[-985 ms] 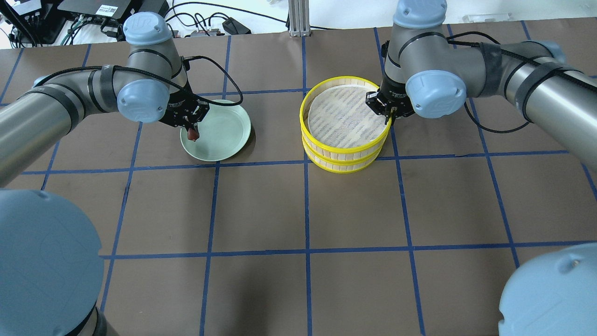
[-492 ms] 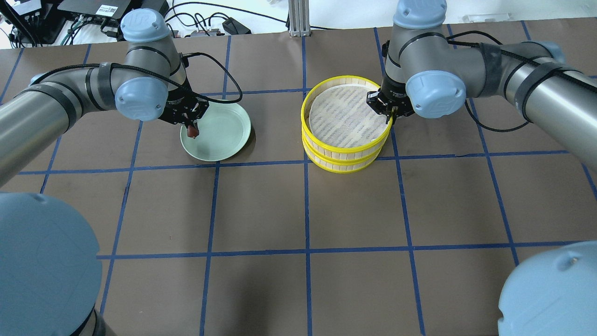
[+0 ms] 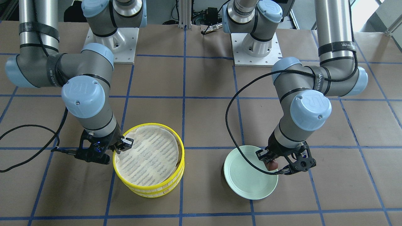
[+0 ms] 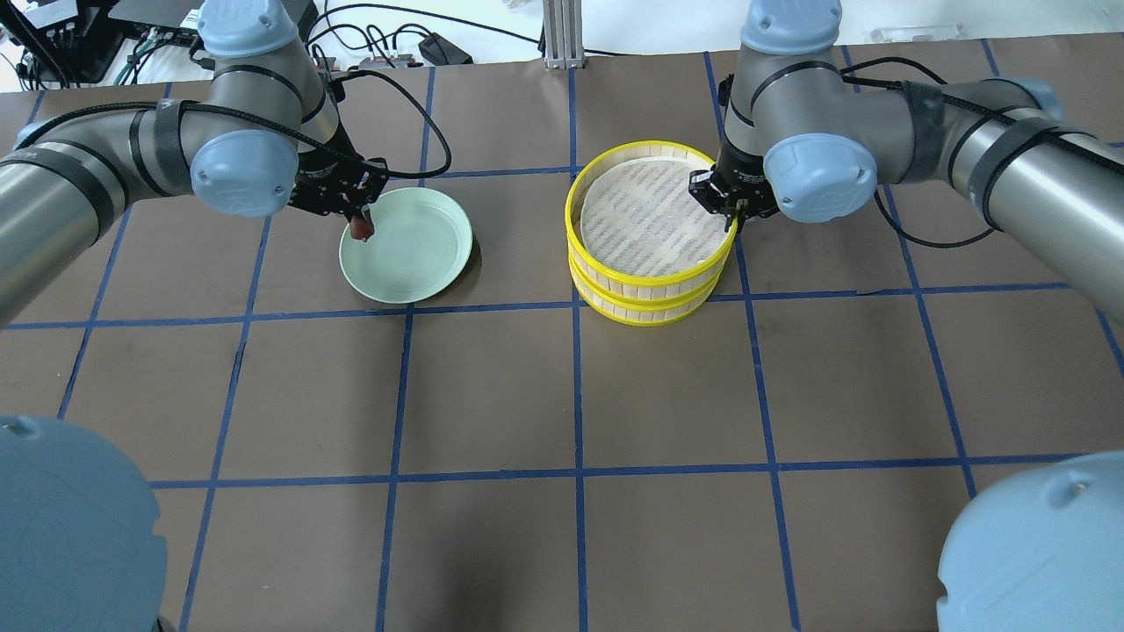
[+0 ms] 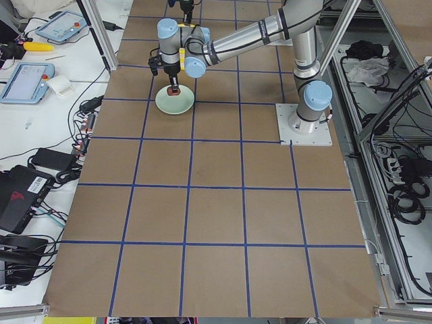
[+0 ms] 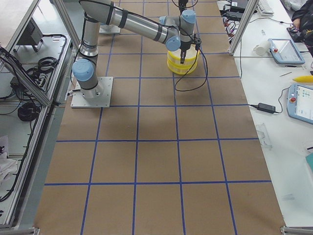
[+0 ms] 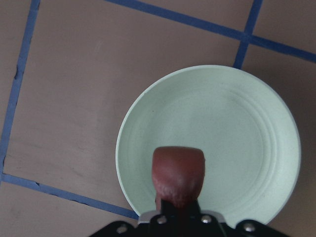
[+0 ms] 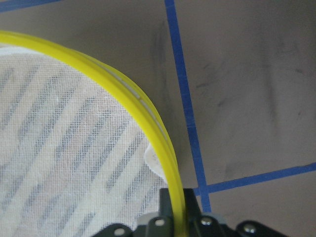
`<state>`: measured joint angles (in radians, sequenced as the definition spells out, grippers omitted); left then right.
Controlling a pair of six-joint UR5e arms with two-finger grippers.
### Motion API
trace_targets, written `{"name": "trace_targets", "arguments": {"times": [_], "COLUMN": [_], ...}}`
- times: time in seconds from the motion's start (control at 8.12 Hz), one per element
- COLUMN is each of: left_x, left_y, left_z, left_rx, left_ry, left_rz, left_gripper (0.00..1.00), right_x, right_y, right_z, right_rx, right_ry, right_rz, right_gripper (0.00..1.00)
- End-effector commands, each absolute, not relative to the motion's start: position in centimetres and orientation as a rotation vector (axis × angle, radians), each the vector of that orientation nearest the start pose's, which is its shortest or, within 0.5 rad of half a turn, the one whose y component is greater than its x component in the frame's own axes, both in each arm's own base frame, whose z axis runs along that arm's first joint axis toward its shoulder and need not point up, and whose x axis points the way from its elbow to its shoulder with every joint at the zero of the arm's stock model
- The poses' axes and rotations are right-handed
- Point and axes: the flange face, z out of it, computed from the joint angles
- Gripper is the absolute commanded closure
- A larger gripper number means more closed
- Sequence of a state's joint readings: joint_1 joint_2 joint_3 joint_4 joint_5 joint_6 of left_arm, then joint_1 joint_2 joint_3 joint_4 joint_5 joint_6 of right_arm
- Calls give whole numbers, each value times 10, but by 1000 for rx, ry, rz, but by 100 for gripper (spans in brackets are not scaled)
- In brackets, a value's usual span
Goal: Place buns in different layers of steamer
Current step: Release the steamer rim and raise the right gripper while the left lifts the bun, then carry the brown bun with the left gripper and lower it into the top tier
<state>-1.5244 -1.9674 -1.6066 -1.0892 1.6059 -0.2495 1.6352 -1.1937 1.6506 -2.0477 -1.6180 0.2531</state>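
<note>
The left pincer point(image 4: 361, 223) is clenched on a dark reddish-brown oblong bun point(image 7: 177, 173). It holds the bun over the rim of a pale green round plate point(image 4: 421, 259), on the side of the plate that faces the left edge of the surface point(image 4: 492, 395). This is a brown sheet gridded with blue tape. In the view from the left end, the bun appears to hang clear of the plate rather than rest on it.

A round two-tier steamer with bright yellow rims and pale slatted sides point(image 4: 648, 283) stands near the plate, toward the right edge. Both sit in the half of the surface away from the robot's bases. The tiers are stacked, and a white cloth liner point(image 4: 645, 219) covers the upper one, with dark slats showing through it.

The right pincer point(image 4: 731, 221) grips the yellow rim of the upper tier on the side facing the right edge. One of its jaws is inside the rim and the other outside.
</note>
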Motion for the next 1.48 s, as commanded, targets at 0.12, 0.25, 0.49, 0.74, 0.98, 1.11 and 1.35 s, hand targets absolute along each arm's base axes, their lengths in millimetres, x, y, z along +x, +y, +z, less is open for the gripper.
{"name": "trace_targets", "arguments": {"times": [0.12,0.25,0.49,0.74,0.98,1.11,1.35], "left_x": [-104,-104,-121,-153,-225,-266,-314], "left_y": [-624,-625,-625,-620,-602,-590,-569], "left_z": [301,302,316,336,356,365,364], "left_rx": [-451,-457,-511,-562,-584,-613,-596], "left_ry": [3084,3088,3127,3210,3277,3357,3429], "left_rz": [-88,-92,-138,-173,-275,-318,-262], "left_gripper": [100,100,100,100,100,100,100], "right_x": [168,168,162,141,124,123,123], "right_y": [-600,-601,-606,-596,-578,-563,-539], "right_z": [287,288,319,364,421,447,466], "right_rx": [301,298,294,273,275,279,278], "right_ry": [3170,3171,3173,3176,3180,3174,3173], "right_rz": [-41,-48,-134,-92,-34,-52,12], "right_gripper": [54,41,23,19,13,0,0]}}
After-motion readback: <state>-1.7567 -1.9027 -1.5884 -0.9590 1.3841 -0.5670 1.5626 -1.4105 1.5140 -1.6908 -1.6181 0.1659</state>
